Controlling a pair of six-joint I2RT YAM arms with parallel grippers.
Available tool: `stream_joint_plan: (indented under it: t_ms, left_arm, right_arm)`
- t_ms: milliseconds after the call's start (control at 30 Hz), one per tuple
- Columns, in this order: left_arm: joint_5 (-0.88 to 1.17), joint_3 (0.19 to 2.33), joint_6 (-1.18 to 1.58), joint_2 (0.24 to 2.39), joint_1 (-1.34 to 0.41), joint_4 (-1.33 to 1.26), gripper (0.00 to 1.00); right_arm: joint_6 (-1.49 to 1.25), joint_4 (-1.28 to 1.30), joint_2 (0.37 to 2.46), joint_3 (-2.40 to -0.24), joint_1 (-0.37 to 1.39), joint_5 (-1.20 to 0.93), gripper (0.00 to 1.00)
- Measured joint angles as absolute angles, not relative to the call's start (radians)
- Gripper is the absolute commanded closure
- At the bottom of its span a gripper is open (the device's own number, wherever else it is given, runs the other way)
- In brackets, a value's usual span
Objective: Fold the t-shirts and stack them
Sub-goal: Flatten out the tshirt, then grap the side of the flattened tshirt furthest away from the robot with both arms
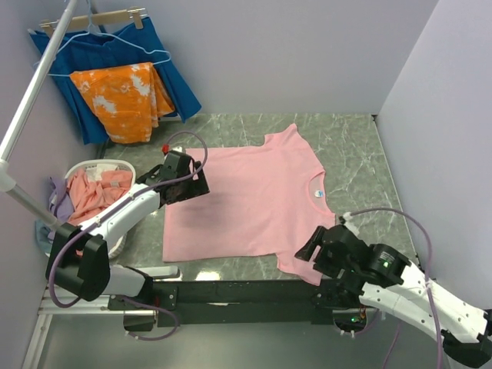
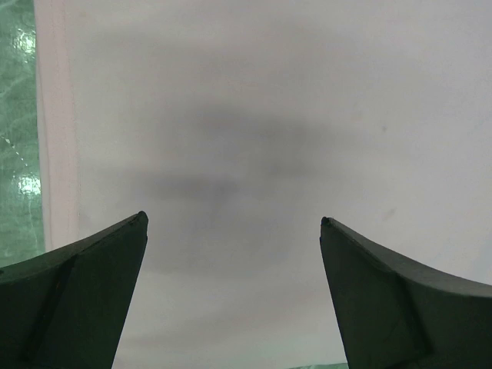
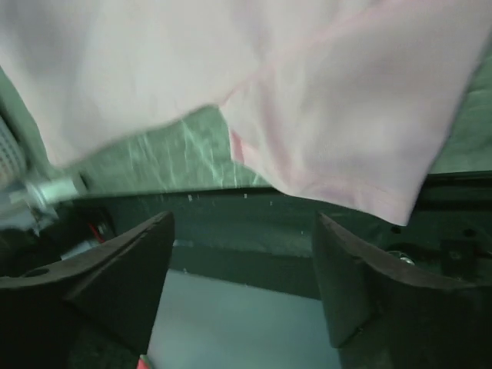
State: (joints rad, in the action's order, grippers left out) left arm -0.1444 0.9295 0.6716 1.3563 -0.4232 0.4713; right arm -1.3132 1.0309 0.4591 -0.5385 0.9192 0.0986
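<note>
A light pink t-shirt (image 1: 254,204) lies spread flat on the green marble table, collar to the right, hem to the left. My left gripper (image 1: 201,183) is open over its upper left part; in the left wrist view the cloth (image 2: 269,131) fills the frame between my open fingers (image 2: 84,284). My right gripper (image 1: 307,247) is open and empty just off the near sleeve (image 3: 361,131), above the table's front edge. More t-shirts, salmon-pink (image 1: 96,192) and lilac (image 1: 58,194), are bunched in a white basket (image 1: 115,164) at the left.
An orange cloth with white blotches (image 1: 123,100) and a dark blue pleated cloth (image 1: 173,73) hang on a rack at the back left. Grey walls close the back and right. A black rail (image 1: 231,292) runs along the front edge.
</note>
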Motion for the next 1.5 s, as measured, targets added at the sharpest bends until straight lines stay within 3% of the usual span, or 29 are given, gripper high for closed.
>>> stream_joint_plan:
  t_ms: [133, 300, 567, 833, 1100, 1267, 1500]
  left_arm:
    - [-0.139, 0.929, 0.665, 1.356, -0.432, 0.485, 0.01]
    - [-0.137, 0.929, 0.666, 1.356, -0.443, 0.493, 0.01]
    - [-0.233, 1.095, 0.681, 1.516, -0.427, 0.486, 0.01]
    - [-0.235, 1.405, 0.654, 1.832, -0.231, 0.394, 0.01]
    - [-0.162, 1.571, 0.619, 2.084, -0.083, 0.342, 0.01]
    - [-0.104, 1.573, 0.608, 2.141, -0.042, 0.314, 0.01]
    - [-0.046, 1.593, 0.602, 2.170, -0.022, 0.241, 0.01]
  right_arm:
    - [-1.346, 1.101, 0.513, -0.645, 0.921, 0.239, 0.02]
    - [-1.224, 1.038, 0.821, -0.817, 0.857, 0.377, 0.00]
    - [-0.847, 0.671, 1.251, -0.953, 0.311, 0.294, 0.00]
    - [-0.562, 0.535, 1.903, -1.698, 0.154, 0.147, 0.00]
    - [-0.442, 0.563, 2.402, -2.180, 0.054, -0.073, 0.00]
    - [-0.418, 0.588, 2.541, -2.279, -0.008, -0.165, 0.00]
    - [-0.397, 0.587, 2.580, -2.391, -0.035, -0.297, 0.00]
